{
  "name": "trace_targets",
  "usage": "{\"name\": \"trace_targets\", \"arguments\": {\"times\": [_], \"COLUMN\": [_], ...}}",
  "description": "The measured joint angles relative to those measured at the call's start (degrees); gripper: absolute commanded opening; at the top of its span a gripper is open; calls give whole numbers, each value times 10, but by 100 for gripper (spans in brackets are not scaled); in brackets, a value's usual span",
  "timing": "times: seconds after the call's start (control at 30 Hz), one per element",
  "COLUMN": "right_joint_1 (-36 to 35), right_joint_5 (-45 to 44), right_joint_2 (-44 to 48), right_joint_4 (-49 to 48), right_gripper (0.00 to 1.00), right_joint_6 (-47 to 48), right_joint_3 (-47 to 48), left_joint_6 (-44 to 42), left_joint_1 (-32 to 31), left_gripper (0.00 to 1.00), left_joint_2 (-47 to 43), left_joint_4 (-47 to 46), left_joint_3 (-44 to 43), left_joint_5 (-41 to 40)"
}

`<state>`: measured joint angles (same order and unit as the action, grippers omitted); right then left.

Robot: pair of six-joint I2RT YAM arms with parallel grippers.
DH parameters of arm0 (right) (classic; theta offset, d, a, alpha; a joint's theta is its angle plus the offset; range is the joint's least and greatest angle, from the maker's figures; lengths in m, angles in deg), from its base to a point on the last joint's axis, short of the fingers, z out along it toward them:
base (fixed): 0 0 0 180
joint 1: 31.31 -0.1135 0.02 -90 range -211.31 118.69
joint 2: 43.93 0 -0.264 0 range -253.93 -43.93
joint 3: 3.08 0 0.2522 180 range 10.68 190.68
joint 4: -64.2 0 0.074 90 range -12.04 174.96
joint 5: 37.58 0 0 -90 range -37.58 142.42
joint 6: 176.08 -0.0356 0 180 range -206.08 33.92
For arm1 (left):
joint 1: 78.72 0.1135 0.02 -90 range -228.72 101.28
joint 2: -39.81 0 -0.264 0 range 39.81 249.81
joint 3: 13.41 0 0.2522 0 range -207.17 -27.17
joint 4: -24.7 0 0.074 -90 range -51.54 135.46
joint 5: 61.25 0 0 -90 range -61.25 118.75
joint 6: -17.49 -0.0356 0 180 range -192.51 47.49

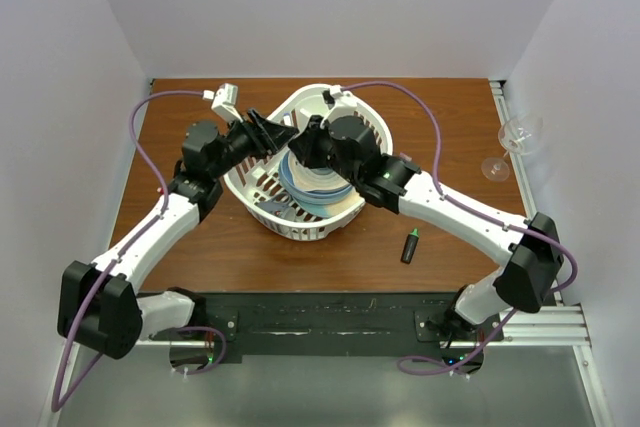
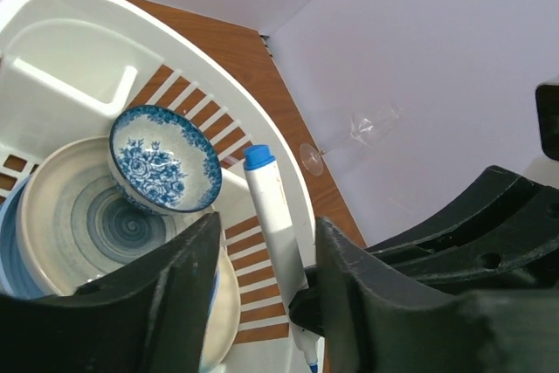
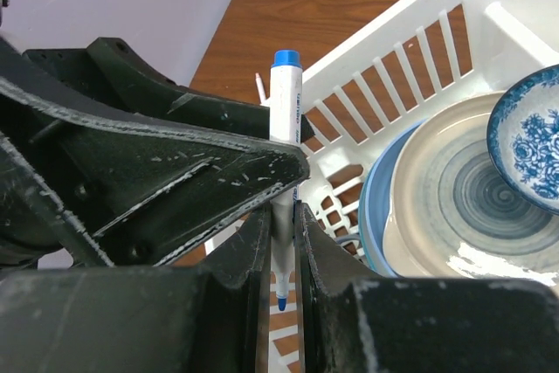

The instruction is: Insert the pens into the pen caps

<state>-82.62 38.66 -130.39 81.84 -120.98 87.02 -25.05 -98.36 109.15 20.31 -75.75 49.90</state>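
Observation:
A thin white-barrelled pen with a blue end and a bare blue tip stands upright above the white basket. My right gripper is shut on its lower barrel. My left gripper faces it, jaws apart on either side of the same pen, with a gap showing on each side. In the top view the two grippers, left and right, meet over the basket. A stubby black marker with a green end lies on the table in front of the right arm. The pen caps are out of view.
The basket holds stacked plates and a blue-patterned bowl. A wine glass stands at the table's right edge by the wall. White walls enclose the table on three sides.

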Motion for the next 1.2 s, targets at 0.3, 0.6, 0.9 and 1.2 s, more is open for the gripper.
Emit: {"name": "trace_targets", "arguments": {"times": [0.3,0.6,0.9,1.2], "right_joint_1": [-4,-5,-4,-7], "right_joint_5": [10,75,181,264], "right_joint_2": [1,105,209,200], "right_joint_4": [-4,61,8,-15], "right_gripper": [31,54,56,47], "right_joint_6": [13,280,726,977], "right_joint_3": [-9,-19,-116,-179], "left_joint_6": [16,-67,-137,-130], "left_joint_1": [3,20,21,21], "left_gripper": [0,0,0,0], "left_joint_2": [10,21,19,7], "left_joint_4": [-52,85,273,358], "left_joint_3": [13,-49,-89,-91], "left_joint_5": [59,208,314,391]}}
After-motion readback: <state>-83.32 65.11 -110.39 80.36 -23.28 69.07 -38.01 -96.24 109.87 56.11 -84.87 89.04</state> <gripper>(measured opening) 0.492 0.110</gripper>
